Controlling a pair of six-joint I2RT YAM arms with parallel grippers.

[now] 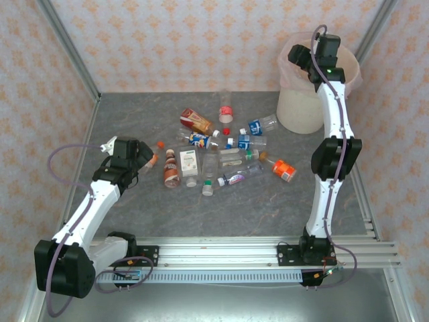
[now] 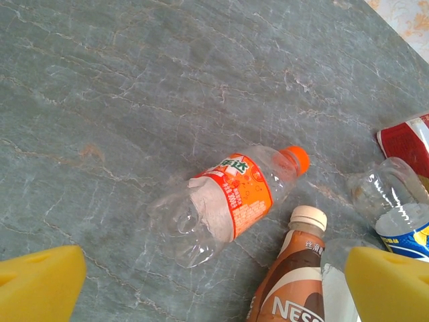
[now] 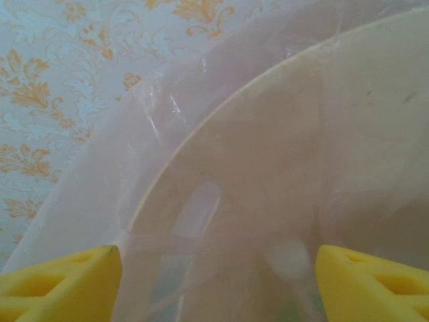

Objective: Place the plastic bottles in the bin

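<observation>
Well left of the bin (image 1: 301,111), the left gripper (image 2: 214,292) hovers, its yellow foam fingers (image 2: 40,285) spread wide and cropped by the frame, above a crumpled clear orange-capped bottle (image 2: 231,201); the plastic bottles (image 1: 221,157) lie scattered on the grey marbled table (image 1: 268,208) left of the bin; over the bin, the right gripper (image 3: 218,282) is spread and empty; the glossy pink liner (image 3: 120,154) blurs whatever lies inside.

we see the plastic bottles (image 1: 234,157) scattered on their sides across the middle of the table (image 1: 167,208), mostly clear, with mixed caps. at the left edge a crumpled clear bottle (image 2: 231,201) with orange label and cap lies beside a brown bottle (image 2: 295,282). the bin (image 1: 298,111), cream with a pink liner, stands upright at the far right.
</observation>
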